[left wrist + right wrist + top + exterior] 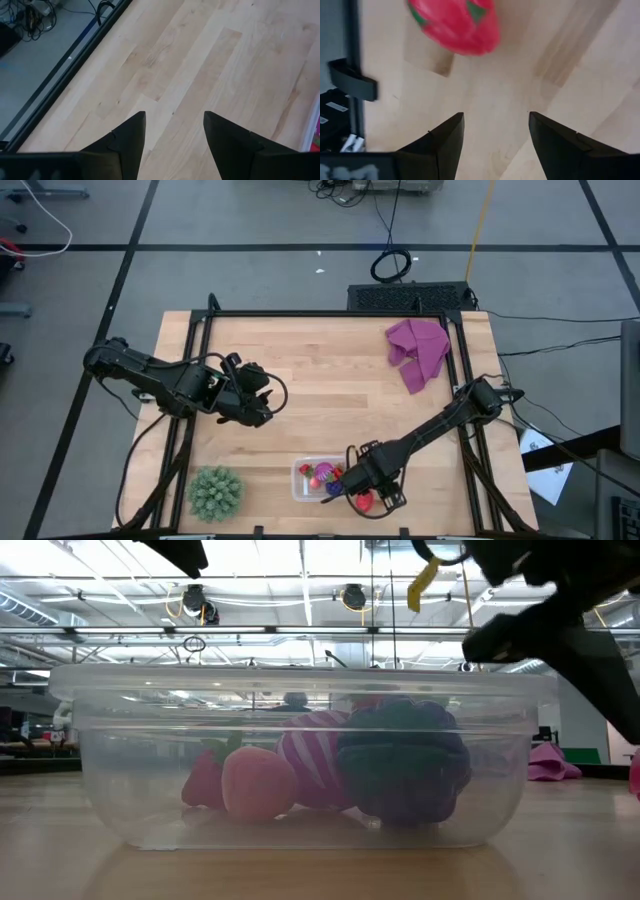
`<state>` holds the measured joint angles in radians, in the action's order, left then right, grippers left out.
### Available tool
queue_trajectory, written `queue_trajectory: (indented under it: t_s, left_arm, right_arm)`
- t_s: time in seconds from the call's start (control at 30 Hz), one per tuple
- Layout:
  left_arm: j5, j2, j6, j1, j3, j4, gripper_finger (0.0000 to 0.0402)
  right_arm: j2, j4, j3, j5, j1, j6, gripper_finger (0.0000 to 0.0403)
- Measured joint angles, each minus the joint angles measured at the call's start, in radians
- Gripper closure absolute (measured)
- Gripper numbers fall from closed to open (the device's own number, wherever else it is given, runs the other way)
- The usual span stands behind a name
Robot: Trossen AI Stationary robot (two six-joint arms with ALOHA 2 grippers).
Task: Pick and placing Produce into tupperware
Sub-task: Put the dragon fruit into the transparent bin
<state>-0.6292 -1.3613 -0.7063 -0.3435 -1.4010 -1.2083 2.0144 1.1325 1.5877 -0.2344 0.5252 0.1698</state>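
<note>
High view showed the small clear plastic rectangular tupperware [318, 478] at about 6 o'clock on the pale wooden table [330, 370], with several toy fruits inside. Low view resolved them as a pink strawberry [257, 783], a striped magenta ball [315, 755] and a dark purple grape bunch [405, 765]. At the box's 4 o'clock lay 1 loose red toy strawberry [364, 501] on the wood, and the right gripper [372, 488] hung just beside it, fingers spread and empty. In the right wrist view that strawberry [455, 22] sat ahead of the fingers, not between them. Closing from there would likely pinch air or nudge the rounded fruit toward the near table edge. The left gripper [262, 402] waited near 9 o'clock, released, over bare wood.
</note>
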Motion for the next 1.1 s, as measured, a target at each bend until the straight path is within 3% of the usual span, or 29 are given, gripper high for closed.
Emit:
queue_trajectory:
  t_s: [0.5, 1.1]
  left_arm:
    - [-0.001, 0.000, 0.024, 0.023, 0.000, -0.001, 0.0195]
    - [-0.001, 0.000, 0.043, 0.030, 0.000, -0.001, 0.0195]
  right_arm:
    - [0.000, 0.002, -0.069, 0.001, -0.002, 0.024, 0.0105]
    - [0.000, -0.087, -0.069, -0.002, -0.001, -0.088, 0.0101]
